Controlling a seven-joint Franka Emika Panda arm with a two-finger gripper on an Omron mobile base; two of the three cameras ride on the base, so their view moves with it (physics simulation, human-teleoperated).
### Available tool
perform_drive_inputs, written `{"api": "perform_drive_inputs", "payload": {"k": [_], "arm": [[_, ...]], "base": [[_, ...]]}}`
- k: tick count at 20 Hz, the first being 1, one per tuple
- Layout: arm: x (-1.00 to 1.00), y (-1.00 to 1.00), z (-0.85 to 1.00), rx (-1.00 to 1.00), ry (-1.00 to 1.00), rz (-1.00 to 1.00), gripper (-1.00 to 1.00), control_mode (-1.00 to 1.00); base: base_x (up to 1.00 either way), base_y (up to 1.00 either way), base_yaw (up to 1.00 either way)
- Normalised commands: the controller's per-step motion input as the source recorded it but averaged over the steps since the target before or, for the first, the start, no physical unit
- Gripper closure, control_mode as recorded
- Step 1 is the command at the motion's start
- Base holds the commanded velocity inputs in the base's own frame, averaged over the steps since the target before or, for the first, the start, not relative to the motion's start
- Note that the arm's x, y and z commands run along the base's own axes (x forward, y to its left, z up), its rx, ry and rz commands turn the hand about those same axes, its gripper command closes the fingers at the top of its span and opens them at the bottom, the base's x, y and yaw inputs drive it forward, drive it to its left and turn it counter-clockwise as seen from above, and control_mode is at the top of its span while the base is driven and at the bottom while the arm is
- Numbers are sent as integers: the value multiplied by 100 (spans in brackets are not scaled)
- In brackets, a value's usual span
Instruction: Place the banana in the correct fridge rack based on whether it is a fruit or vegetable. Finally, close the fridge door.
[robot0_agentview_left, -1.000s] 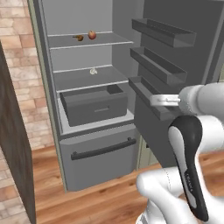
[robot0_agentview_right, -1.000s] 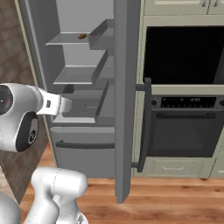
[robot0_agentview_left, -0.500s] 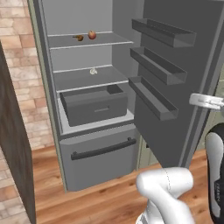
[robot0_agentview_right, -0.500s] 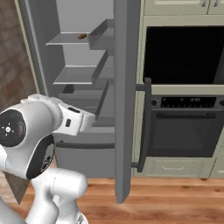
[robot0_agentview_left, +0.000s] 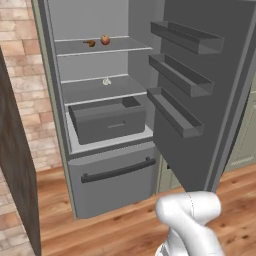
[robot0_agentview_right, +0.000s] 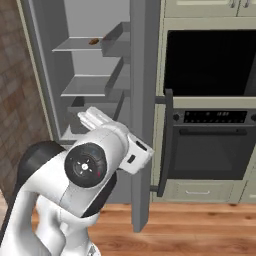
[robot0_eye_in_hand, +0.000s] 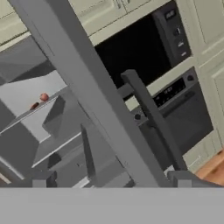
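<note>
Banana (robot0_agentview_left: 89, 43) lies on top fridge rack (robot0_agentview_left: 120, 46); fridge door (robot0_agentview_left: 210, 95) open.

No text, brand, number or sign can be read anywhere. The oven's control panel (robot0_agentview_right: 215, 117), at about three o'clock in the right base view, carries only small pale marks too blurred to make out. The fridge door (robot0_agentview_left: 210, 90) and its bins are plain grey.

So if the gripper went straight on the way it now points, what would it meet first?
Most likely the outer edge of the open fridge door, which runs between the open gripper's fingertips in the hand view. The door's dark bar handle lies just beside that line; depth is unclear.
</note>
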Motion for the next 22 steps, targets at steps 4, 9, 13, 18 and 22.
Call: {"api": "perform_drive_inputs", "payload": {"k": [4,9,13,18,22], "arm": [[28,-77,-16,30,0,-3,-100,-100],[47,-61,-22,24,0,0,-100,-100],[48,-56,-20,22,0,0,-100,-100],[62,-43,-29,21,0,0,-100,-100],[85,-28,-25,18,0,3,-100,-100]], "base": [[0,0,0],[0,0,0],[0,0,0],[0,0,0],[0,0,0]]}}
